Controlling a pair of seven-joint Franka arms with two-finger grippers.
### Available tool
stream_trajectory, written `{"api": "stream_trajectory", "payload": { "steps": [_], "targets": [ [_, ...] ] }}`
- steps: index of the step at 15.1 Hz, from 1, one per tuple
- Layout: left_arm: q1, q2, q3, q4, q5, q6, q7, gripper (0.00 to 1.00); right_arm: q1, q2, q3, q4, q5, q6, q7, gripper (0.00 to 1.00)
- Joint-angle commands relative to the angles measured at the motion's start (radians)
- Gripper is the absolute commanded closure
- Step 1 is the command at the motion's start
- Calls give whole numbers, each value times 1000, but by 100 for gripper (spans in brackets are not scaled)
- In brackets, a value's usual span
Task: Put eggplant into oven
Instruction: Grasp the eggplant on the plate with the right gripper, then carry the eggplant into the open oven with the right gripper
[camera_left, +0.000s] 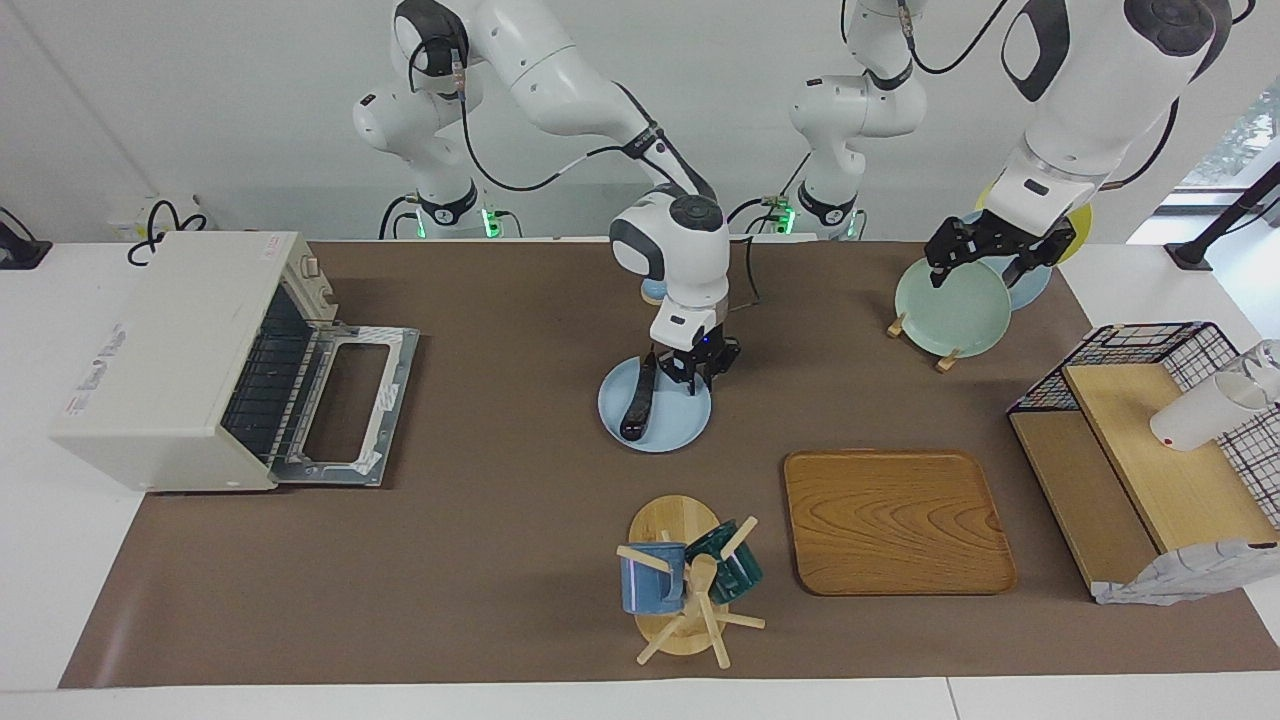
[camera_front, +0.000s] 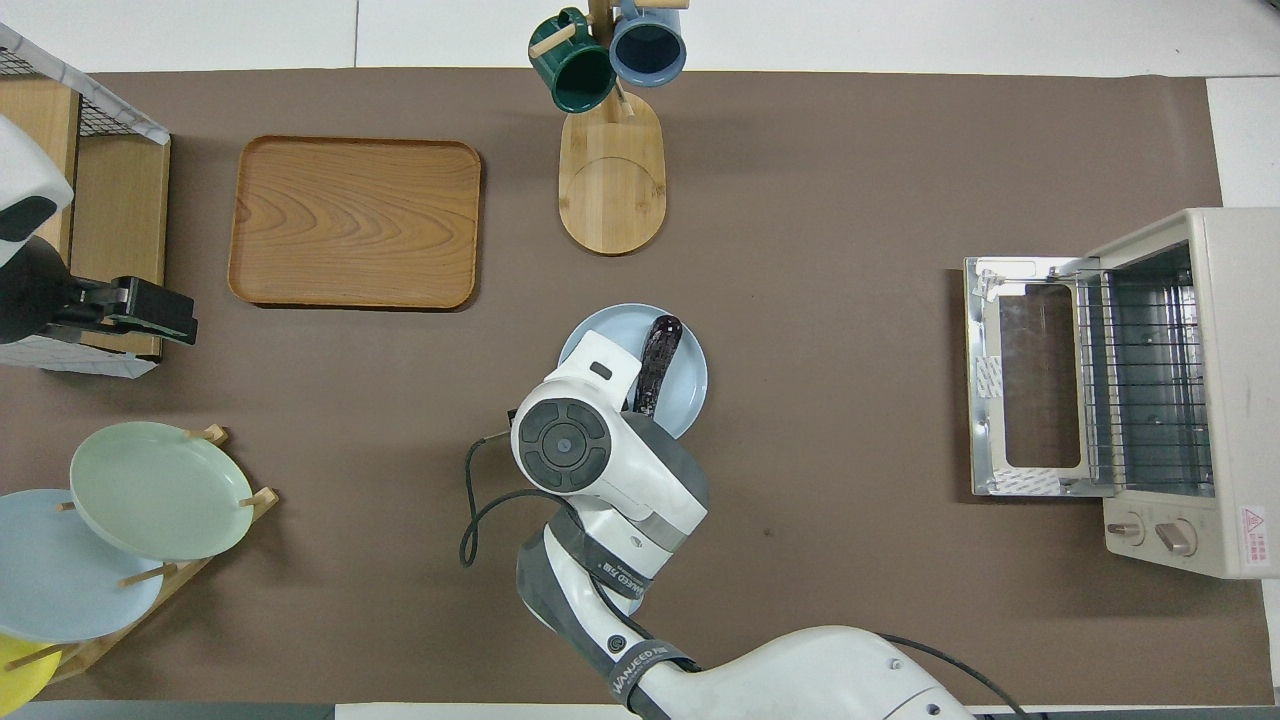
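Note:
The dark purple eggplant (camera_left: 638, 402) lies on a light blue plate (camera_left: 690, 422) in the middle of the table; it also shows in the overhead view (camera_front: 658, 362) on that plate (camera_front: 691, 372). My right gripper (camera_left: 692, 378) is closing, low over the plate, right beside the eggplant's end that is nearer to the robots. The cream-white oven (camera_left: 160, 350) stands at the right arm's end of the table, its door (camera_left: 350, 400) folded down flat and the wire rack showing (camera_front: 1145, 380). My left gripper (camera_left: 985, 262) is open and waits high over the left arm's end of the table.
A wooden tray (camera_left: 895, 520) and a mug tree with a blue mug (camera_left: 650, 580) and a green mug (camera_left: 730, 562) stand farther from the robots than the plate. A plate rack holds a pale green plate (camera_left: 950, 305). A wire-and-wood shelf (camera_left: 1150, 450) is at the left arm's end.

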Motion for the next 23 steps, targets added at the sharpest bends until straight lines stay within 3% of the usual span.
{"api": "stream_trajectory", "payload": {
  "steps": [1,4,6,9,13,15,19,23],
  "targets": [
    [67,-16,-59,-22,13,-10,3,0,-4,-33,3,-24,-39,-28,-43,100],
    [72,-14,-76,-24,-11,15,-12,0,-5,-35,3,98,-170,-267,-50,100],
    [64,-11,-74,-20,-13,16,-14,0,-16,-70,-3,128,-197,-373,-45,100],
    [60,-8,-72,-13,-44,25,-49,0,-166,-194,-3,60,-200,-429,-98,100],
    [47,-11,-71,-19,-44,21,-49,0,-303,-301,-5,-42,-198,-545,-158,100],
    [47,-11,-71,-19,-44,15,-41,0,-401,-346,-5,-117,-198,-547,-238,100],
    [47,-12,-69,-20,-41,12,-41,0,-530,-364,-6,-136,-201,-555,-390,100],
    [47,-14,-71,-22,-41,13,-43,0,-715,-440,-5,-222,-200,-543,-591,100]
  ]
}}
